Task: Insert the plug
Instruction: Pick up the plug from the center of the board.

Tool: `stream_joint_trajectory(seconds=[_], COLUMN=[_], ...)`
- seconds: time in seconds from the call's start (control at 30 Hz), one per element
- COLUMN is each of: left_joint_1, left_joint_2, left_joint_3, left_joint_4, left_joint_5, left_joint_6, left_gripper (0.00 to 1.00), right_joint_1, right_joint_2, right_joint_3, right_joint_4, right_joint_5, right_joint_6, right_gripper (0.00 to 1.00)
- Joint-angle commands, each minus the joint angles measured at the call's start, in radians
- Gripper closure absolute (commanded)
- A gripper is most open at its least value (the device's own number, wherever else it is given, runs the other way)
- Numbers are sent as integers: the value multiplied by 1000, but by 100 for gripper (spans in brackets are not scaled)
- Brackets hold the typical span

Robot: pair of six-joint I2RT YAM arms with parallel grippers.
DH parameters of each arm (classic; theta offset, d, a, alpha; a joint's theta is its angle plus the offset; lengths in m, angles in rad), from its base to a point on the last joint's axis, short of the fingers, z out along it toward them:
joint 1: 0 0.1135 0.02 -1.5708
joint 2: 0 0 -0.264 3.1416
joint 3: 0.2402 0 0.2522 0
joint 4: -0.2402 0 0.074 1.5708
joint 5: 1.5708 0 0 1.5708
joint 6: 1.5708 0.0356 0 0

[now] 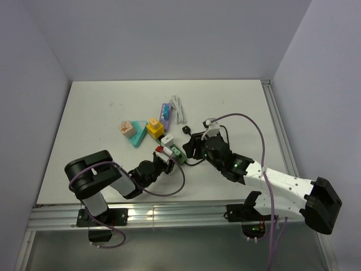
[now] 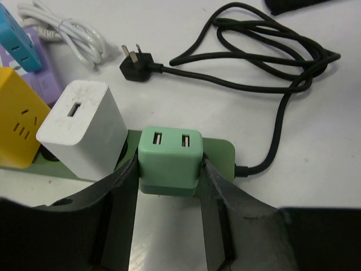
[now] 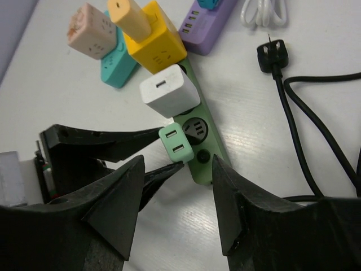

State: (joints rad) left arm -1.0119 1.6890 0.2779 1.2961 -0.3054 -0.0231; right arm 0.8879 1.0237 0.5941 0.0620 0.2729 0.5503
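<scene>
Jaws of the left gripper [image 2: 169,176] clamp the green adapter [image 2: 170,148] at lower centre, likely to seat it in the green power strip [image 2: 221,153], while the right gripper [image 3: 178,166] hovers, jaws wide and empty.

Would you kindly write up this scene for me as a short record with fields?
left gripper: closed on the green USB adapter
right gripper: open, empty, hovering over the strip
green power strip: lying flat, white charger standing on it
adapter position: at the strip's end beside the charger; whether it is fully seated cannot be told
black plug: lying loose, unplugged, its cable coiled nearby
</scene>
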Motion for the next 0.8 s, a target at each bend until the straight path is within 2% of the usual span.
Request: stream_joint_trajectory(seconds=[0.0,0.17,0.33,0.53,0.77], left_joint_1=[4,12,15,16,24], left_joint_2=[46,58,-21,-106,-103], left_joint_3=[35,47,38,38,40], left_joint_4=[472,488,394,310,292], left_joint_5=[-23,-6,20,58,80], left_joint_6=[-5,-6,-23,-28,-29], left_gripper=[100,100,100,100,100], right_joint_1=[6,6,5,5,-4], right_joint_2=[44,127,182,256,283], right_joint_3=[44,75,84,131,147], right_joint_4=[30,32,41,45,84], right_joint_5=[20,19,8,-34,-63], right_joint_6=[-42,-59,-76,-101,-121], right_gripper=[42,44,49,49,48])
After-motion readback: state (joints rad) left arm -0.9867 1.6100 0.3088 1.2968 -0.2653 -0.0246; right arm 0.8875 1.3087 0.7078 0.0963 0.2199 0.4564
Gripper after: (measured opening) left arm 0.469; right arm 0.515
